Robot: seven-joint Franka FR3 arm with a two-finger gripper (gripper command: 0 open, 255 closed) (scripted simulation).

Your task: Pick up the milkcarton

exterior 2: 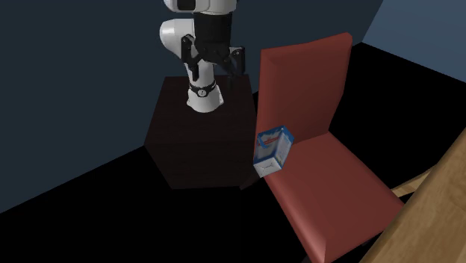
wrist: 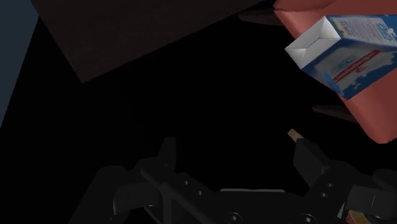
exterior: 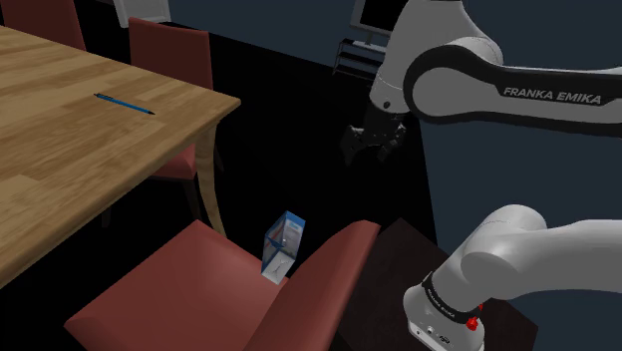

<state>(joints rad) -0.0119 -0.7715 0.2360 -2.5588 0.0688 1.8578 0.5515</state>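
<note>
Milkcarton [exterior: 282, 242] on red chair [exterior: 169, 284] seat, long axis roughly horizontal, beside backrest.

**Furniture and a pen around the work area**

On the shoulder view's left I see a wooden table [exterior: 60, 150]. A blue pen [exterior: 125, 104] lies flat on its top, well in from the edges. A red chair [exterior: 179, 284] stands near the table's corner leg, and a second red chair [exterior: 169, 45] stands at its far side. Below them I get a black area, and behind them a blue-grey wall [exterior 2: 75, 75].

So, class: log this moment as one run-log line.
milk carton: on red chair seat | jaws: open, empty, apart from it | grasp: not yet
</note>
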